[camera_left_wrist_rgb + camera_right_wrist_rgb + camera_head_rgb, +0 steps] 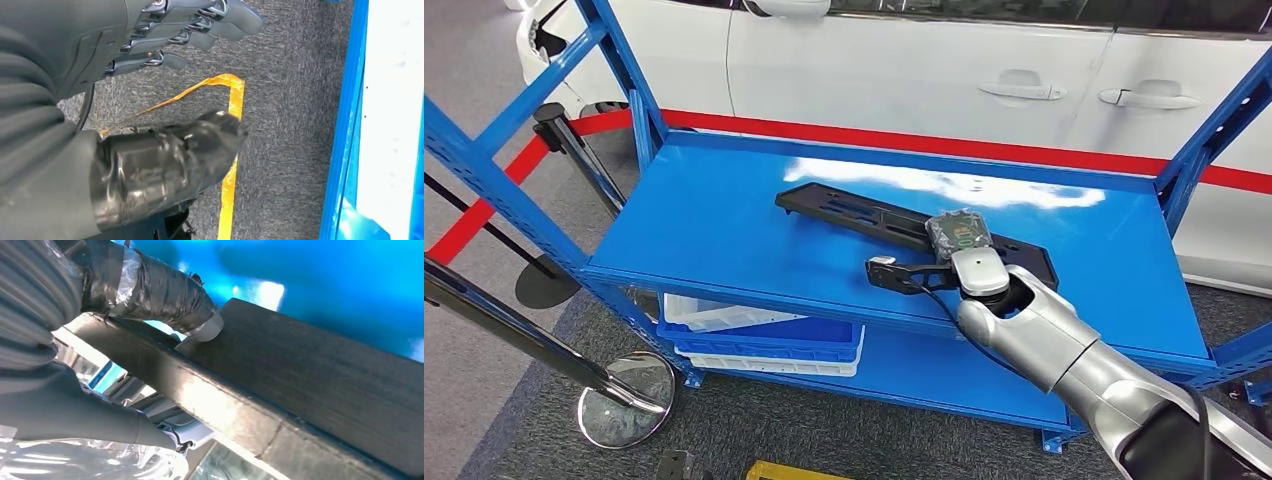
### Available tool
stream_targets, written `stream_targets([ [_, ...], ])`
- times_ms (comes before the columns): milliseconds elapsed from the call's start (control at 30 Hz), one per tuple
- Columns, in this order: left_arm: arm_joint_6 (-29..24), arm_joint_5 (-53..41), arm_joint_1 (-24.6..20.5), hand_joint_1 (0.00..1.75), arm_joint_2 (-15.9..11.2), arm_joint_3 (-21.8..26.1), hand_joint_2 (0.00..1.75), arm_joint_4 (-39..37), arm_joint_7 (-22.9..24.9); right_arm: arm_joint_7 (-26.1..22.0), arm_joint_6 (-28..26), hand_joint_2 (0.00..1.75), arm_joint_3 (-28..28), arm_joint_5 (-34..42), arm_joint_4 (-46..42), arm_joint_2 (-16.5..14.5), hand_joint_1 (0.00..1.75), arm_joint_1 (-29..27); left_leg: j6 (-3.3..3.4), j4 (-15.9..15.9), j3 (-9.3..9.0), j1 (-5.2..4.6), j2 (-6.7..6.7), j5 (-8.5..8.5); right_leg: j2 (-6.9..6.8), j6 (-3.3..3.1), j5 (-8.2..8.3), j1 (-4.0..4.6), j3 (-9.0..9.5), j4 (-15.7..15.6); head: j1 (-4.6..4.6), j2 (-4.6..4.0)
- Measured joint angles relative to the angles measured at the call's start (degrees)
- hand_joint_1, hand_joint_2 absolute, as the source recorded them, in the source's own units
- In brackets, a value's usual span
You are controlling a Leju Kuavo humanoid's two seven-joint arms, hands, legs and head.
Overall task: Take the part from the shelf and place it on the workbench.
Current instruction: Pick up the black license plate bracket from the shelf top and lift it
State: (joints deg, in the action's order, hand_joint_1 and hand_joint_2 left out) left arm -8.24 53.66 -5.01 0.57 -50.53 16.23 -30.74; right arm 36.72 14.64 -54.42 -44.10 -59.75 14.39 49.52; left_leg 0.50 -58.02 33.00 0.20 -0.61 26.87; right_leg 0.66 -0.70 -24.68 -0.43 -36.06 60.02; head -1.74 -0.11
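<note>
The long black part (894, 222) lies on the blue shelf (724, 220). The right hand (959, 250) clamps its long side — lift it level. The left hand (195, 25) hangs empty, fingers apart.

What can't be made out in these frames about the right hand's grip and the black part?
- Right hand fingers: head view, hidden beneath its own wrist and camera; whether it grips the black part is unclear.
- Part's long side: head view, partly covered by that hand.
- Part's whole shape: right wrist view, cut off by the edges.
- Bins contents: hidden under the top shelf.
</note>
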Motion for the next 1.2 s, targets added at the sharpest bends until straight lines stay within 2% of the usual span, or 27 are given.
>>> stream_targets([
  [167,-2.2,1.9,0.0,0.00,0.0,0.0,1.75,-0.3,3.0,-0.1,-2.9,1.75,0.0,-0.4,-3.5,-0.1,1.75,0.8,0.00,0.0,0.03,0.00,0.00,0.00,0.00,0.00,0.00,0.00,-0.03,0.0,0.01,0.00],
  [367,0.8,3.0,0.0,0.00,-0.1,0.0,1.75,-0.4,6.3,-0.3,-5.4,1.75,0.0,-2.5,-10.2,-0.9,1.75,2.8,0.49,-0.5,0.25,-0.09,-0.01,0.28,0.00,0.19,0.08,-0.16,-0.05,-0.1,-0.03,0.00],
  [500,2.0,3.7,0.0,0.00,-0.1,0.0,1.75,-0.5,7.3,-1.1,-7.0,1.75,0.0,-4.1,-15.2,-1.4,1.75,3.3,0.97,0.1,0.04,0.09,0.08,-0.39,0.06,0.82,0.37,-0.13,0.10,-0.5,0.02,0.00],
  [533,2.5,3.9,0.0,0.00,-0.1,0.0,1.75,-0.5,7.5,-1.4,-7.8,1.75,0.1,-4.5,-16.4,-1.5,1.75,3.4,1.18,0.9,-0.28,0.29,0.18,-0.92,0.06,1.05,-0.07,-0.06,0.03,-0.2,0.08,0.00],
  [567,3.0,4.0,0.0,0.00,-0.1,0.0,1.75,-0.5,7.7,-1.7,-8.5,1.75,0.1,-4.9,-17.5,-1.5,1.75,3.5,1.41,1.6,-0.59,0.50,0.33,-1.41,0.07,1.27,-1.19,-0.03,-0.40,1.0,0.20,0.00],
  [600,3.3,4.1,-0.1,0.00,0.0,0.0,1.75,-0.5,8.0,-1.8,-9.1,1.75,0.1,-5.3,-18.5,-1.5,1.75,3.6,1.55,2.2,-0.81,0.71,0.49,-1.75,0.04,1.46,-2.92,-0.09,-1.32,3.4,0.33,0.00],
  [667,3.6,4.4,-0.1,0.00,-0.1,0.0,1.75,-0.5,8.3,-2.1,-10.0,1.75,0.1,-6.0,-20.3,-1.5,1.75,3.5,1.72,2.3,-0.77,0.71,0.63,-1.91,-0.01,1.94,-6.50,-0.51,-4.05,10.4,0.47,0.00],
  [700,3.6,4.5,-0.1,0.00,-0.2,0.0,1.75,-0.5,8.5,-2.2,-10.3,1.75,0.1,-6.2,-21.1,-1.5,1.75,3.3,1.68,2.2,-0.71,0.77,0.64,-1.89,-0.04,2.24,-7.28,-0.84,-5.04,13.1,0.48,0.00],
  [733,3.7,4.6,-0.1,0.00,-0.2,0.0,1.75,-0.6,8.6,-2.2,-10.4,1.75,0.1,-6.3,-21.9,-1.5,1.75,3.2,1.59,2.0,-0.64,0.89,0.62,-1.84,-0.08,2.60,-6.97,-1.22,-5.19,13.9,0.48,0.00],
  [767,3.7,4.7,-0.1,0.00,-0.2,0.0,1.75,-0.6,8.7,-2.2,-10.5,1.75,0.1,-6.4,-22.5,-1.5,1.75,3.1,1.38,1.8,-0.55,1.09,0.58,-1.72,-0.13,2.99,-5.70,-1.62,-4.34,12.7,0.47,0.00],
  [800,3.7,4.7,-0.1,0.00,-0.2,0.0,1.75,-0.6,8.7,-2.3,-10.5,1.75,0.2,-6.4,-23.1,-1.5,1.75,3.1,1.03,1.3,-0.43,1.35,0.50,-1.51,-0.20,3.43,-3.84,-2.03,-2.56,9.5,0.48,0.00],
  [833,3.7,4.7,-0.1,0.00,-0.3,0.0,1.75,-0.6,8.7,-2.3,-10.5,1.75,0.2,-6.4,-23.6,-1.5,1.75,3.2,0.54,0.8,-0.12,1.57,0.41,-1.26,-0.22,3.87,-2.73,-2.25,-0.60,6.1,0.53,0.00],
  [867,3.8,4.7,-0.1,0.00,-0.3,0.0,1.75,-0.6,8.8,-2.3,-10.5,1.75,0.2,-6.4,-24.1,-1.5,1.75,3.2,0.00,0.1,0.28,1.70,0.31,-1.00,-0.10,3.87,-1.84,-2.23,0.76,3.4,0.57,0.01],
  [900,3.8,4.7,-0.1,0.00,-0.4,0.0,1.75,-0.6,8.8,-2.3,-10.6,1.75,0.3,-6.4,-24.6,-1.5,1.75,3.2,-0.51,-0.5,0.71,1.75,0.21,-0.85,0.03,3.62,-1.67,-2.15,1.43,1.8,0.64,0.01],
  [933,3.8,4.7,-0.1,0.00,-0.4,0.0,1.75,-0.7,8.8,-2.2,-10.6,1.75,0.4,-6.4,-24.9,-1.5,1.75,3.2,-0.95,-0.9,1.14,1.76,0.12,-0.87,0.21,3.10,-1.93,-1.89,1.33,1.5,0.66,0.01],
  [1000,3.8,4.7,0.0,0.00,-0.4,0.0,1.75,-0.7,8.8,-2.2,-10.6,1.75,0.4,-6.5,-25.5,-1.5,1.75,3.2,-1.61,-1.3,1.71,1.97,0.03,-1.11,0.33,1.76,-1.57,-1.65,0.49,1.6,0.66,0.00],
  [1033,3.8,4.7,0.0,0.00,-0.4,0.0,1.75,-0.7,8.9,-2.2,-10.6,1.75,0.4,-6.5,-25.8,-1.5,1.75,3.2,-1.79,-1.8,2.14,2.12,0.10,-0.67,0.31,1.17,-1.27,-1.52,0.12,1.6,0.58,0.00],
  [1067,3.8,4.7,0.0,0.00,-0.4,0.0,1.75,-0.7,8.9,-2.2,-10.6,1.75,0.5,-6.6,-26.1,-1.5,1.75,3.2,-1.87,-3.1,2.81,2.18,0.19,0.57,0.25,0.59,-0.92,-1.44,-0.27,1.6,0.55,0.00],
  [1100,3.8,4.7,0.0,0.00,-0.4,0.0,1.75,-0.7,8.9,-2.3,-10.7,1.75,0.5,-6.8,-26.4,-1.5,1.75,3.3,-1.81,-5.4,3.74,2.17,0.28,2.52,0.17,0.04,-0.56,-1.32,-0.68,1.5,0.49,0.00],
  [1167,3.8,4.5,0.0,0.00,-0.4,0.0,1.75,-0.7,9.0,-2.4,-11.3,1.75,0.5,-7.8,-27.0,-1.5,1.75,3.1,-1.40,-12.4,6.06,1.88,0.35,7.32,0.05,-0.72,0.15,-0.77,-1.63,1.5,0.45,0.00],
  [1200,3.8,4.5,0.0,0.00,-0.4,0.0,1.75,-0.7,9.1,-2.5,-11.8,1.75,0.5,-8.4,-27.3,-1.5,1.75,2.9,-1.11,-15.3,6.75,1.67,0.34,8.83,0.02,-0.97,0.51,-0.43,-2.12,1.5,0.45,0.00],
])
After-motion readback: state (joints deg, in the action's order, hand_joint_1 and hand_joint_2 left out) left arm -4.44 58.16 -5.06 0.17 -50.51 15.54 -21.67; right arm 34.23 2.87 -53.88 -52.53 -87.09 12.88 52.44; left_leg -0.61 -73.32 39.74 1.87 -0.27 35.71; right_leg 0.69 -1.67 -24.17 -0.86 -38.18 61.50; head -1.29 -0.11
